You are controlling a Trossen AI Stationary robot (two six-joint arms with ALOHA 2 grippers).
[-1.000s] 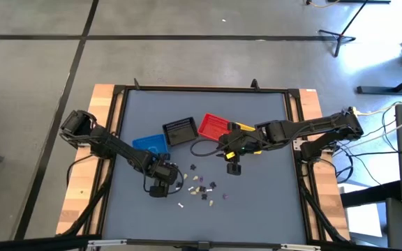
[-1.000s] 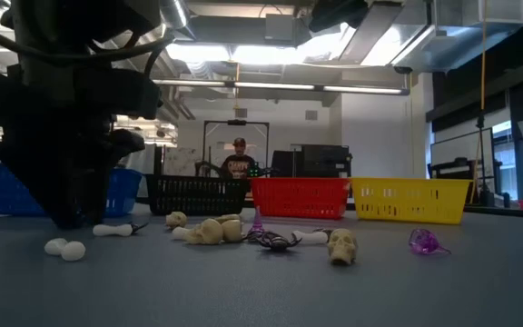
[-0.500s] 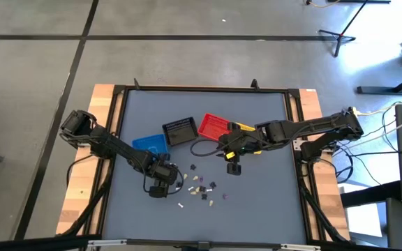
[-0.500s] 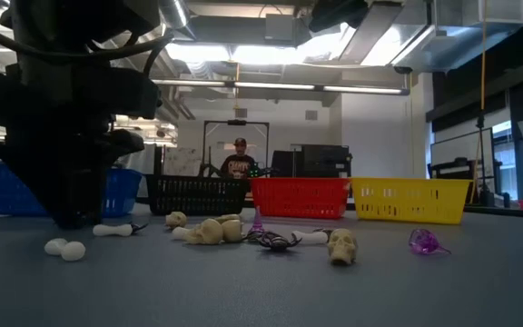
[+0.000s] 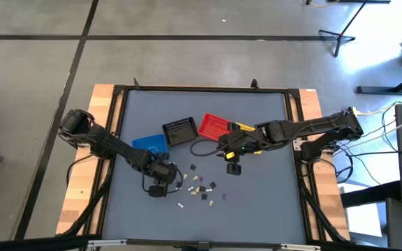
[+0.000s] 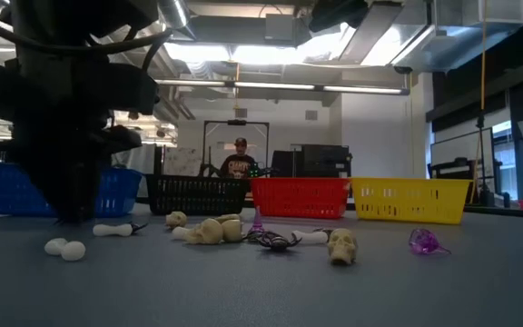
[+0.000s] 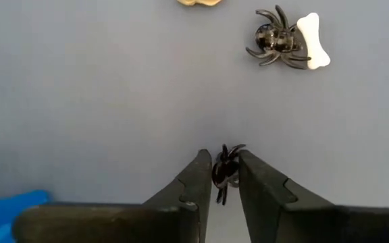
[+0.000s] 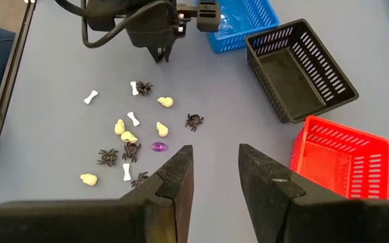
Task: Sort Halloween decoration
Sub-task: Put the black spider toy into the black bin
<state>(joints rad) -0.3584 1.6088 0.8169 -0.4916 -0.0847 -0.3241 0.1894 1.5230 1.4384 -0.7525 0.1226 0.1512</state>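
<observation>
We see the left gripper (image 7: 221, 177) pinching a small black plastic spider (image 7: 225, 170) above the grey table (image 7: 100, 101). The right gripper (image 8: 213, 172) hangs with fingers parted, empty.

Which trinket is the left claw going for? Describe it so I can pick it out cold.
Start at the blue basket; the left claw hangs just off it, at the edge of the trinket scatter. Pinched between its fingers is a small black spider. Unlike the other black spider farther off, it touches no white bone.
</observation>
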